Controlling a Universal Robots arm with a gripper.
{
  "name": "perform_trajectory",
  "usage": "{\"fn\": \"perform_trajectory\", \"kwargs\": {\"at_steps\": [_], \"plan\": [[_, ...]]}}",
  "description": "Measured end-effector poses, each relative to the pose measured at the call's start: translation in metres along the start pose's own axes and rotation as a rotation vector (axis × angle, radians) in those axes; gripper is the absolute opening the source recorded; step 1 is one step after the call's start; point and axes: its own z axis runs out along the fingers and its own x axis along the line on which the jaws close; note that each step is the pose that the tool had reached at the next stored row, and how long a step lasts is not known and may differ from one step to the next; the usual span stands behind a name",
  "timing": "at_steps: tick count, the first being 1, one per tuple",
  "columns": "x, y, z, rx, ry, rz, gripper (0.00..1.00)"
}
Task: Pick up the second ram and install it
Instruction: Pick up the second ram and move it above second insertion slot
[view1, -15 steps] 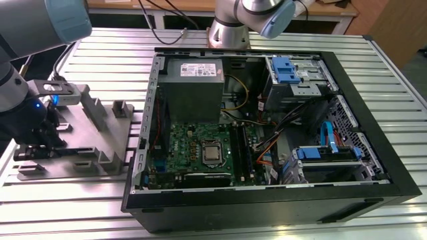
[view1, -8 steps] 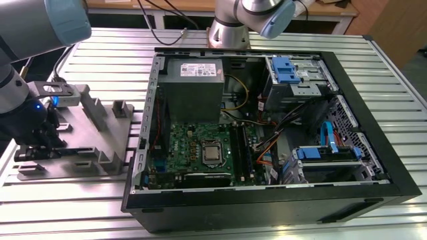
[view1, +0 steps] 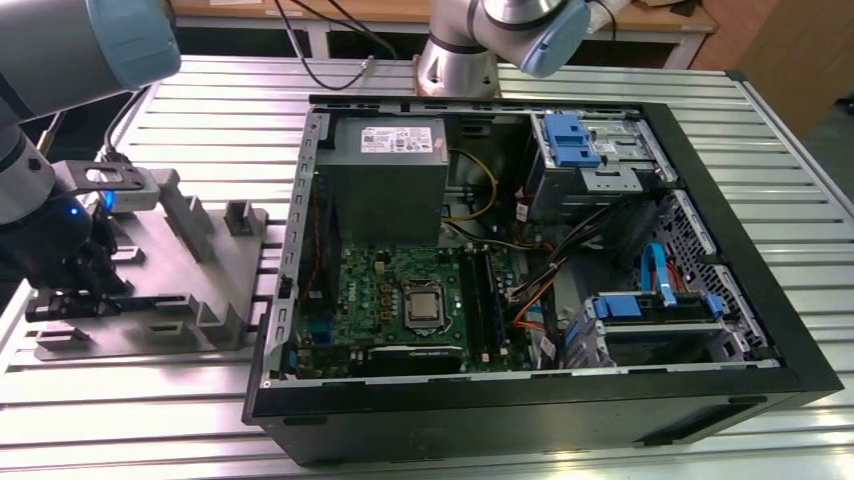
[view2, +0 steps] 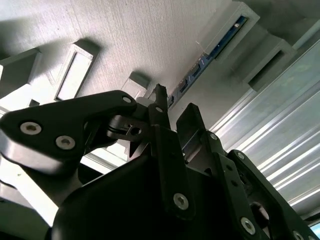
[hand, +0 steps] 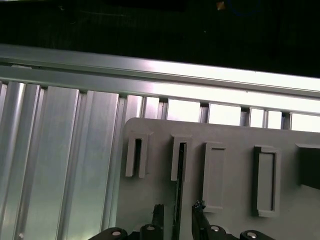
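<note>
The black two-fingered gripper (hand: 177, 220) hangs low over a grey moulded plastic tray (hand: 230, 135) with raised rectangular slots. Its claw is spread. In both wrist views one finger (view2: 159, 102) sits on each side of the second ram (hand: 179, 185), a slim dark board standing on edge in one of the tray's slots, and a narrow gap shows on either side. The fingers straddle the stick near its middle. The rest of it (view2: 226, 37) runs on along its slot both ways from the gripper.

In the exterior view the gripper (view1: 70, 298) and tray (view1: 147, 320) sit at about nine o'clock from the open black computer case (view1: 534, 410), on the exterior view's left. Both tray and case rest on a ribbed aluminium table (view1: 134, 420).

Inside the case, a green motherboard (view1: 387, 290) with a silver square processor (view1: 424, 305) lies toward seven o'clock. A grey box-shaped power supply (view1: 387, 150) is at eleven o'clock. Drive bays with blue plastic latches (view1: 567, 140) are at one o'clock. Beyond the case, at twelve o'clock, the silver base (view1: 461, 60) of an arm stands on the table.
</note>
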Motion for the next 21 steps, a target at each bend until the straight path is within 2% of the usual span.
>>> {"fn": "perform_trajectory", "kwargs": {"at_steps": [6,8,9,21], "plan": [[0.0,0.0001,-0.0004,-0.0003,0.0002,0.0,0.36],[0.0,0.0,-0.0005,-0.0003,0.0002,0.0,0.34],[0.0,0.0,-0.0005,-0.0003,0.0002,0.0,0.27],[0.0,0.0001,-0.0007,-0.0006,0.0024,0.0,0.25]]}}
